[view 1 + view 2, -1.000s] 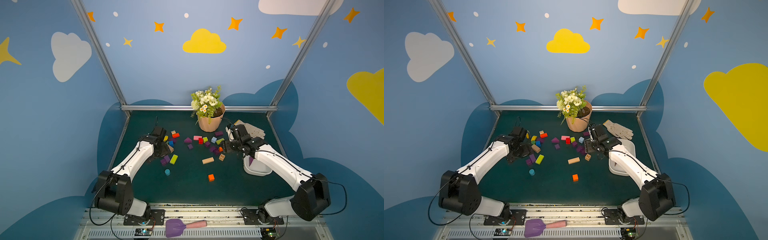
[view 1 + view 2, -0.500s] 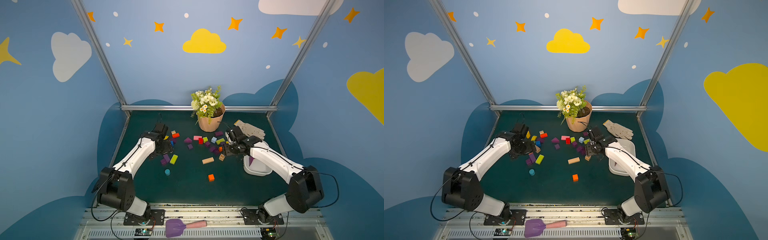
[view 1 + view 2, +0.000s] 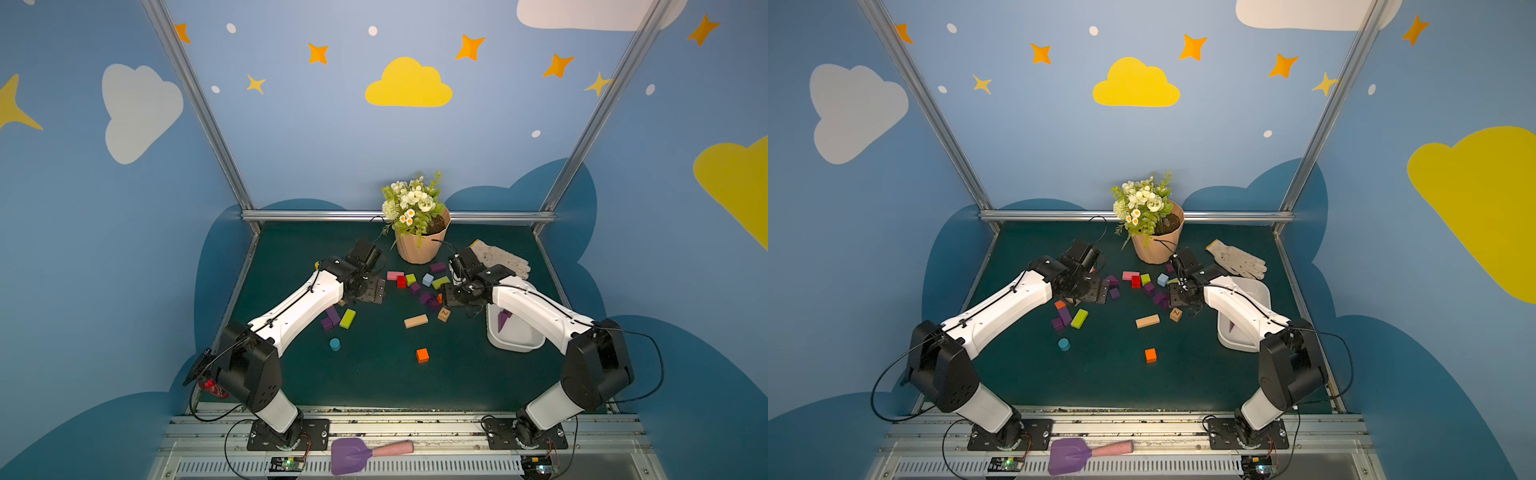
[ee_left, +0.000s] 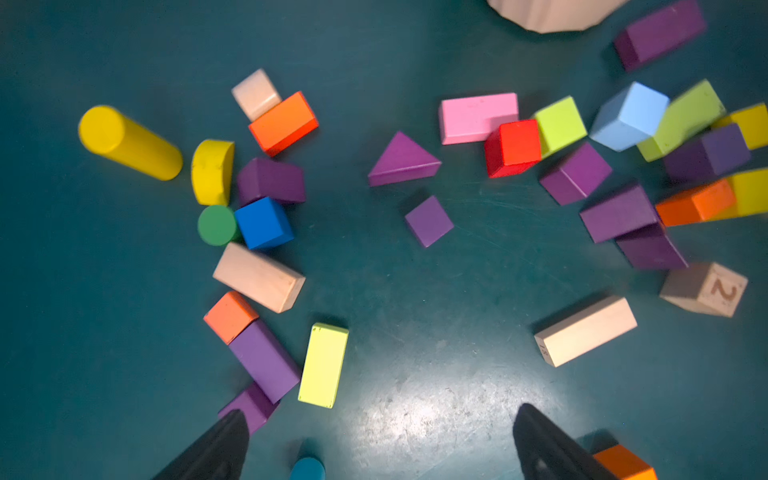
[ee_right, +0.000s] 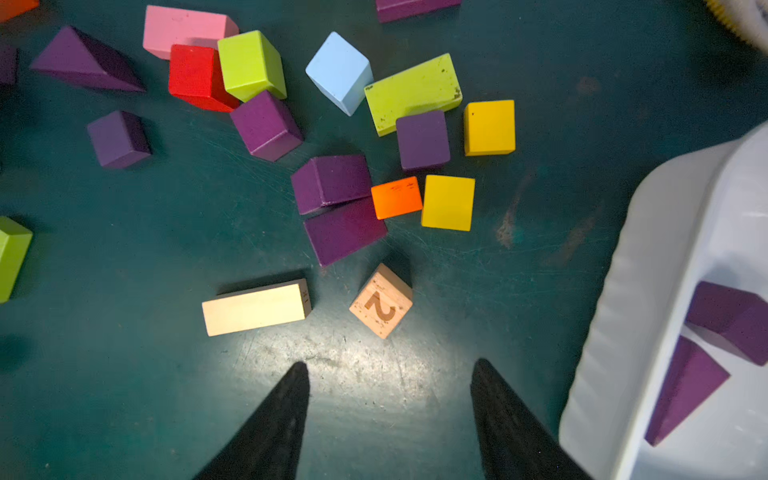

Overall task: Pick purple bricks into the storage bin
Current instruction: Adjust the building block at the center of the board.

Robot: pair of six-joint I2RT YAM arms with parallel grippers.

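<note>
Two purple bricks (image 5: 727,320) lie in the storage bin (image 5: 623,332); left gripper (image 4: 382,412) and right gripper (image 5: 391,363) gape empty.

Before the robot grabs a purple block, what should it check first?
1. Open, empty right pincer: ok.
2. Open, empty left pincer: ok.
3. The storage bin close to the right pincer, with room inside: ok.
4. All purple bricks in the bin: not ok; many lie on the mat.
5. The nearest purple brick free of neighbours: not ok; an orange block sits against it.
6. Straight path to it: not ok; the number block lies between.
</note>
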